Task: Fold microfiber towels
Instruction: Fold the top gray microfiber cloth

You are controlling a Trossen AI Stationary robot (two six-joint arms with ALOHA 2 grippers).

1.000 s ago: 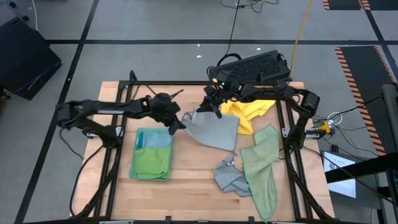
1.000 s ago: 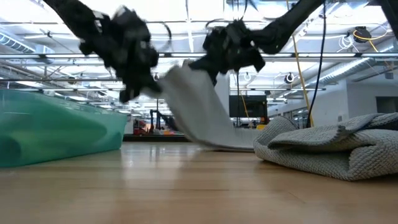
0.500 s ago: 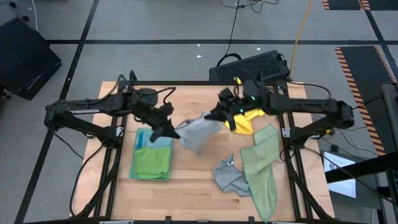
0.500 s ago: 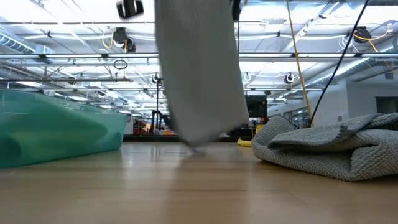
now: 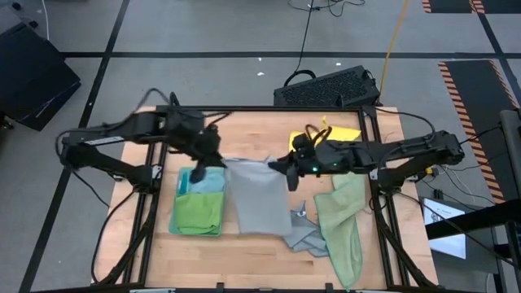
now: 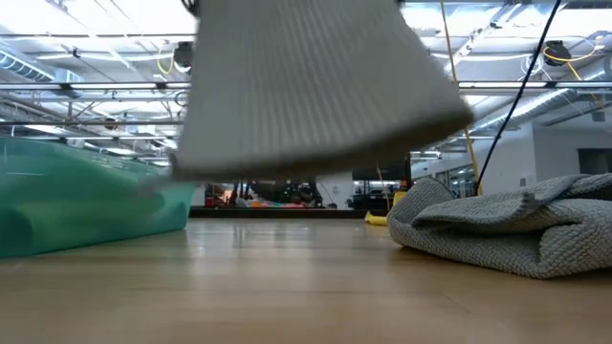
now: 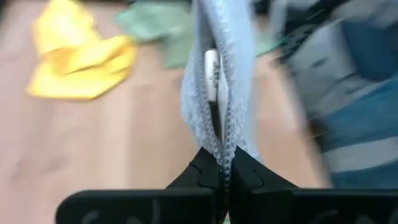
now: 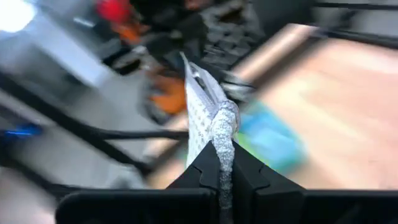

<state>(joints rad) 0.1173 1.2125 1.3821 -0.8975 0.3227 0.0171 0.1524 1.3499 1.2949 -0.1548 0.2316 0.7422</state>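
Wood table (image 5: 252,248) mid: my left claw (image 5: 210,159) and right claw (image 5: 285,165) each pinch a far corner of the grey towel (image 5: 259,195), spread step; next lay it flat, then fold.

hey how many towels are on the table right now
6 visible: a grey towel held stretched between both grippers at center; a folded stack at left, blue towel under bright green towel; yellow towel at back right; sage towel at right; crumpled grey towel beside it. More may hide underneath.
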